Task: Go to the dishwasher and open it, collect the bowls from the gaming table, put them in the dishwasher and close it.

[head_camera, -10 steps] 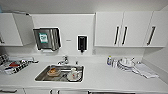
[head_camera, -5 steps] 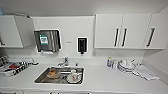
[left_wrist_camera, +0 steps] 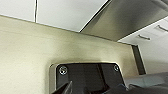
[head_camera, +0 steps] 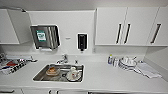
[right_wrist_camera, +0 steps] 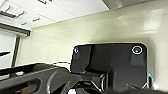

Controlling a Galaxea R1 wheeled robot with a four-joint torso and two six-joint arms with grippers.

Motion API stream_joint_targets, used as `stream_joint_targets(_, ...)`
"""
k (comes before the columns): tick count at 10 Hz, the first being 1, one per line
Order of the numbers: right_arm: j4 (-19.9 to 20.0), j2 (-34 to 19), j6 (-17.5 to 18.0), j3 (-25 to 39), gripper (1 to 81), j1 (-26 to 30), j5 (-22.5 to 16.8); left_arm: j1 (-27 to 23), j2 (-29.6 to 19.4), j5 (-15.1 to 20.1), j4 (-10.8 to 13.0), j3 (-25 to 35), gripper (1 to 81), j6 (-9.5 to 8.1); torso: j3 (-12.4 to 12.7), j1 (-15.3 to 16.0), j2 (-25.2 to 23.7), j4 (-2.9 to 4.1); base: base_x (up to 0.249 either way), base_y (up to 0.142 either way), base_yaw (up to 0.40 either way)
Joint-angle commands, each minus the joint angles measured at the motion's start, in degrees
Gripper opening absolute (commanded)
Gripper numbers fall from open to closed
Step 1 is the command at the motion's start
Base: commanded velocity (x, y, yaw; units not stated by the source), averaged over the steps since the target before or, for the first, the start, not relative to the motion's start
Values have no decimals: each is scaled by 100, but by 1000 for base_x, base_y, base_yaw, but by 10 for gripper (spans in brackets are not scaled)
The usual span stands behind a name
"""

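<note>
The robot is facing a white counter with a sink set into it. I am using the sink as the place to tell from. Dirty dishes are sitting inside the sink, likely waiting to be washed. A tap is standing just behind it. A shiny paper towel box and a dark soap box are hanging on the wall above the sink, close by for wet hands. To the right of the sink, a pile of plates and a cloth are lying on the counter. To the left, a rack of things is resting. White cupboards are hanging up and to the right.

A dark strip below the counter, right of the sink, may be the dishwasher, but I cannot be sure. The counter edge is hiding it.

Both wrist views are pointing at floor and cupboards. I cannot tell if either hand's fingers are open or closed.
</note>
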Motion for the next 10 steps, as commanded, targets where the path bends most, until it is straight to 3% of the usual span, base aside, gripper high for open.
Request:
stream_joint_targets(1,334,-493,66,352,811,686,-265,-755,-1296,25,61,1190,811,-107,4,363,-562,0,0,0,0)
stream_joint_targets(4,545,-625,66,545,811,1003,-319,-1072,-1994,25,96,2036,811,-143,-24,741,-1163,0,0,0,0)
stream_joint_targets(6,695,-660,57,598,811,1178,-345,-1168,-2257,-45,386,2476,811,-143,-565,994,-1570,0,0,0,0)
stream_joint_targets(8,922,-704,57,615,811,1398,-423,-1213,-2345,-10,438,2641,811,-143,-712,1182,-1888,0,0,0,0)
stream_joint_targets(9,1011,-704,57,676,811,1547,-520,-1239,-2354,-45,439,2678,811,-143,-1380,1635,-2595,0,0,0,0)
stream_joint_targets(10,1115,-721,57,747,811,1662,-555,-1308,-2363,-54,413,2661,811,-151,-1062,1414,-2256,0,0,0,0)
